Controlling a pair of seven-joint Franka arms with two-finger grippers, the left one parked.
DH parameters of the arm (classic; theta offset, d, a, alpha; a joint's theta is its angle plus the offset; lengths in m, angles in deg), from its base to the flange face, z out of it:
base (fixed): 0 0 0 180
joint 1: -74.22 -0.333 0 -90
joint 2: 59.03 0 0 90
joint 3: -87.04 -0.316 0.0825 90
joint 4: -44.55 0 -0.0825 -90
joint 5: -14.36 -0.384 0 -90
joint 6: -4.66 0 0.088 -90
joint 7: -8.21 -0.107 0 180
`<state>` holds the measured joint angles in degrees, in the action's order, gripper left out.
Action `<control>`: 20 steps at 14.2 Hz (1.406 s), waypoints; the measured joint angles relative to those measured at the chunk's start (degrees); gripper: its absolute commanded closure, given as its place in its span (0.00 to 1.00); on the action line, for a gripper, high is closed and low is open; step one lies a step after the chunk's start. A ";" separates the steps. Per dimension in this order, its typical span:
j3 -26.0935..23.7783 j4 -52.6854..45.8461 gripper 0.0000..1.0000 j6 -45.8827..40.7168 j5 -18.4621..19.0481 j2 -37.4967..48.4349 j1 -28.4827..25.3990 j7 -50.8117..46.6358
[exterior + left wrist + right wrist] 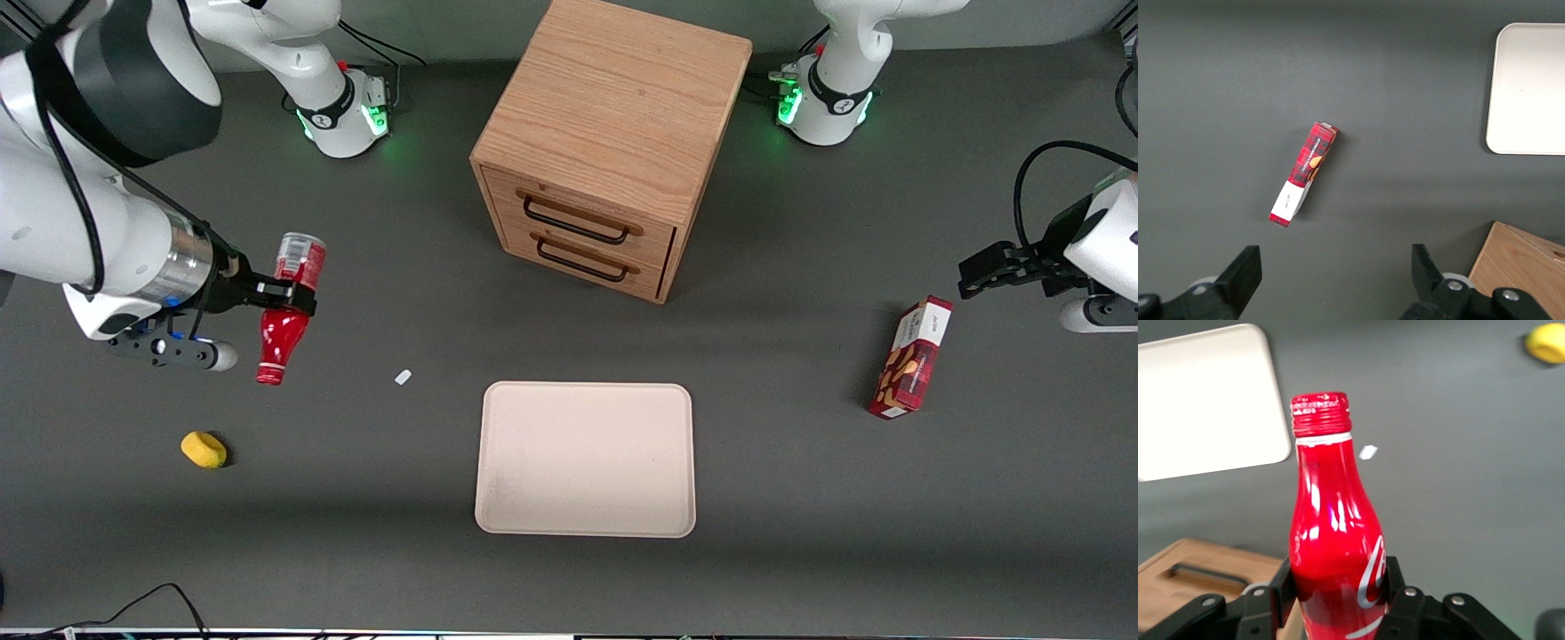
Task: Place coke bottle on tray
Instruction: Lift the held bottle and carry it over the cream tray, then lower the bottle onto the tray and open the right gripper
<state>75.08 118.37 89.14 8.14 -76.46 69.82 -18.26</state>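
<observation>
My right gripper (289, 298) is shut on the coke bottle (288, 307) and holds it in the air above the table, toward the working arm's end. The bottle is red with white script and lies tilted, its red cap nearest the front camera and its silvery base farthest. In the right wrist view the gripper (1338, 590) clamps the bottle's body (1335, 540) between its black fingers (1283, 581). The beige tray (586, 459) lies flat and bare near the table's front, well apart from the bottle; it also shows in the right wrist view (1205, 400) and the left wrist view (1531, 87).
A wooden two-drawer cabinet (605, 142) stands farther from the camera than the tray. A yellow object (204, 449) lies nearer the camera than the gripper. A small white scrap (403, 377) lies between bottle and tray. A red snack box (911, 357) lies toward the parked arm's end.
</observation>
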 measured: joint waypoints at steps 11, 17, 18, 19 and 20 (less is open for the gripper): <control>-7.33 -5.80 1.00 27.69 -1.78 -27.03 -5.33 -2.98; -7.74 -6.37 1.00 39.07 6.66 -37.44 -6.55 -4.70; -7.76 -6.42 1.00 40.76 8.31 -38.85 -6.74 -5.04; -7.78 -6.47 1.00 41.67 9.15 -39.91 -6.89 -5.10; -7.80 -6.53 1.00 42.20 9.60 -40.64 -7.02 -5.10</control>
<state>67.28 111.84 131.34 17.74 -117.10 62.79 -23.36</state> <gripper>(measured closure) 0.436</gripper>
